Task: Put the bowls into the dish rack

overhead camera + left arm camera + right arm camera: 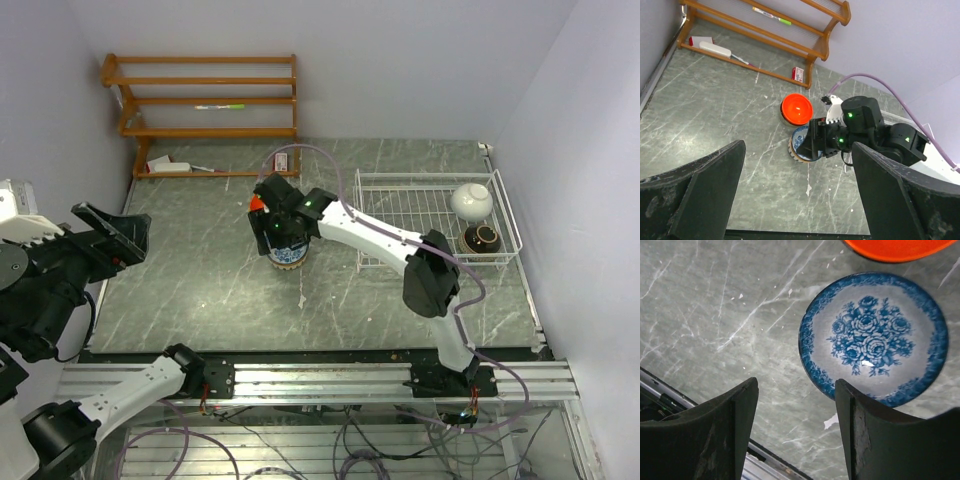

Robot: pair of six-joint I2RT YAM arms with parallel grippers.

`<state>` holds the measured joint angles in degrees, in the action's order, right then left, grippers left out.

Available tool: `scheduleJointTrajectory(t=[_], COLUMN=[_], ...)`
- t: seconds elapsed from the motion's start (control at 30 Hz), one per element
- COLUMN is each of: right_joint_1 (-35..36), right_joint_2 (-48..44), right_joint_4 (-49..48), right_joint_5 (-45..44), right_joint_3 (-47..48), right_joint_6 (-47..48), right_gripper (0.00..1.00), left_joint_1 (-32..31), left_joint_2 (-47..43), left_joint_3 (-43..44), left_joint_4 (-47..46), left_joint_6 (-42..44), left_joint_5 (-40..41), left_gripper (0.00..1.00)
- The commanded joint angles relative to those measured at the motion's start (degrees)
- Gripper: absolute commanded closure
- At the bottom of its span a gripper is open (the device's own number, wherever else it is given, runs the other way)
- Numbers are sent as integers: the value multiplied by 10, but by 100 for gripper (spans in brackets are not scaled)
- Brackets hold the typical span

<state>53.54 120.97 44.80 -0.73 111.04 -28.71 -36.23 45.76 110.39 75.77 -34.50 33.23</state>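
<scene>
A blue-and-white patterned bowl [873,337] stands upright on the grey marble table, also seen in the top view [288,256] and the left wrist view [801,144]. An orange-red bowl [796,109] sits just behind it, its edge in the right wrist view [895,250]. My right gripper [283,236] is open right above the patterned bowl, one finger over the bowl's rim and the other outside it. The white wire dish rack [400,200] at the right holds a white bowl [471,201] upside down and a dark brown-black bowl [482,238]. My left gripper [110,235] is open and empty at the far left.
A brown wooden shelf unit [205,100] stands at the back left against the wall, with small items on its lowest board and a red-and-white packet [282,162] beside it. Walls close in on both sides.
</scene>
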Motion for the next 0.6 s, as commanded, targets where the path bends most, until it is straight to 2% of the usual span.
scheduleJointTrajectory(t=[0.0,0.33,0.57], right_joint_1=[9,13,13], right_joint_2=[23,96,122], right_joint_4=[8,16,7], right_joint_5=[-35,-71,-70], right_joint_3=[28,69,85], right_joint_6=[-62,-64,-60], right_gripper=[38,39,44], left_joint_1=[-3,-3,-5], left_joint_2=[1,13,16], left_joint_3=[-6,8,3], left_joint_4=[1,10,9], left_joint_6=[-8,6,13], left_joint_5=[-1,-3,-5], left_gripper=[1,1,1])
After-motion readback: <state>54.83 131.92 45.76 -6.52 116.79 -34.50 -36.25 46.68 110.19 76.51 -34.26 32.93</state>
